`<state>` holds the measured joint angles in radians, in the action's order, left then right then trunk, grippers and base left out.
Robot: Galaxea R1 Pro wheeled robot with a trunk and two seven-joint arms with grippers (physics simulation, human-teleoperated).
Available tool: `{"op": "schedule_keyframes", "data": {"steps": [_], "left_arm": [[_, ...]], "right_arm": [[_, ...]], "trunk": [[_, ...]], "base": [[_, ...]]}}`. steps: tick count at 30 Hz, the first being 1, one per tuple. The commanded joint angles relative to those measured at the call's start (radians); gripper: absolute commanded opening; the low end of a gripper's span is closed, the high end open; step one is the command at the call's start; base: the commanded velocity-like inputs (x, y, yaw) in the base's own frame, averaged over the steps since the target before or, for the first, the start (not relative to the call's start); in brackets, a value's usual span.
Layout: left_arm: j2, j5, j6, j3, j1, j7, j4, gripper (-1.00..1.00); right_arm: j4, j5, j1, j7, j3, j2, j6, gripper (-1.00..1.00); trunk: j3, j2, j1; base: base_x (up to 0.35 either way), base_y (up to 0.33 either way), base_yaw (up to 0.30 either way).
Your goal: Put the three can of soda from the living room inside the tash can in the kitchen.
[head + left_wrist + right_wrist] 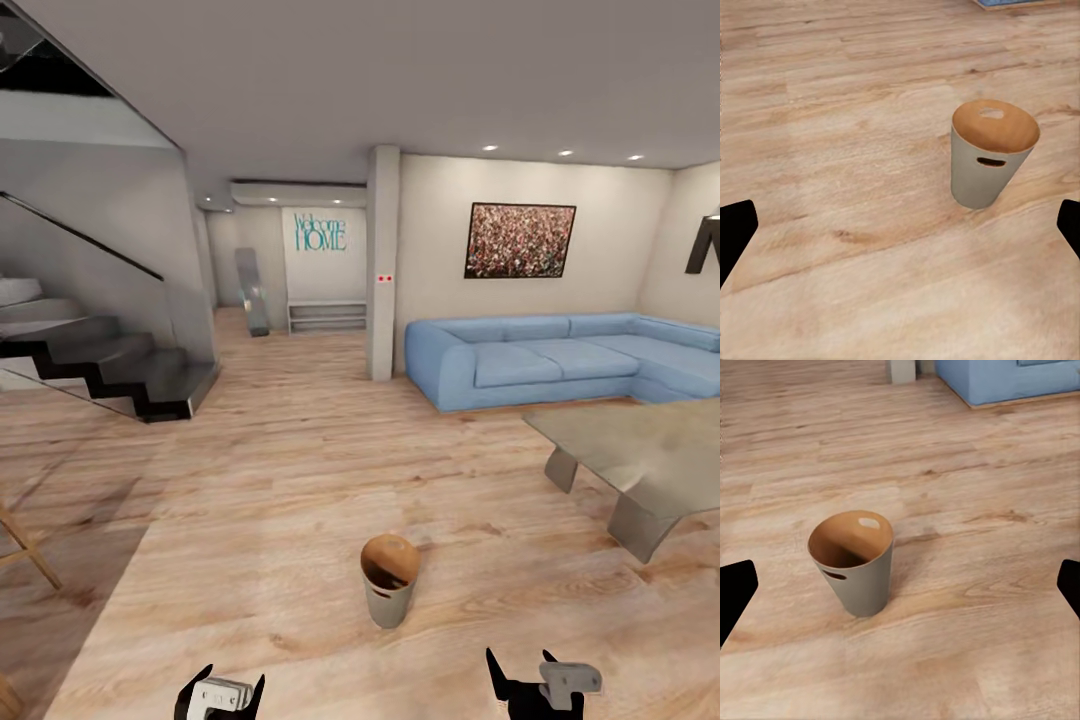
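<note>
The tash can (388, 592) stands upright on the light wood floor of the living room, a little ahead of me and between my two arms. It is light grey outside and glossy brown inside, with a slot handle near the rim, and nothing shows inside it. From the left wrist view the tash can (984, 169) lies ahead of the open fingers (735, 234). The right wrist view has the tash can (861, 577) ahead of its open fingers (735, 594). My left gripper (222, 690) and right gripper (520, 668) hang low, open and holding nothing. The cans of soda are out of view.
A light blue sofa (560, 360) runs along the right wall behind a low grey table (640, 445). A staircase (100, 365) rises at the left, and a white pillar (381, 260) stands mid-room. A wooden leg (28, 548) pokes in at the left edge.
</note>
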<state>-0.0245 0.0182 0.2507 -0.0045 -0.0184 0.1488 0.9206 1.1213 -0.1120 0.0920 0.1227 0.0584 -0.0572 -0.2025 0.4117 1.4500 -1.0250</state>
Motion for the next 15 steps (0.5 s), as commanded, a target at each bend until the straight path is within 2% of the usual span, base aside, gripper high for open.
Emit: {"op": "schedule_keyframes", "data": {"steps": [1, 15], "left_arm": [[0.0, 0.0, 0.0, 0.0, 0.0, 0.0, 0.0, 1.0], [0.0, 0.001, 0.0, 0.001, 0.0, 0.0, 0.0, 1.0]], "right_arm": [[0.0, 0.0, 0.0, 0.0, 0.0, 0.0, 0.0, 1.0], [0.0, 0.0, 0.0, 0.0, 0.0, 0.0, 0.001, 1.0]], "trunk": [[0.001, 0.0, 0.0], [0.018, 0.0, 0.0]], "base": [[0.286, -0.144, 0.131], [0.283, -0.148, 0.15]]}}
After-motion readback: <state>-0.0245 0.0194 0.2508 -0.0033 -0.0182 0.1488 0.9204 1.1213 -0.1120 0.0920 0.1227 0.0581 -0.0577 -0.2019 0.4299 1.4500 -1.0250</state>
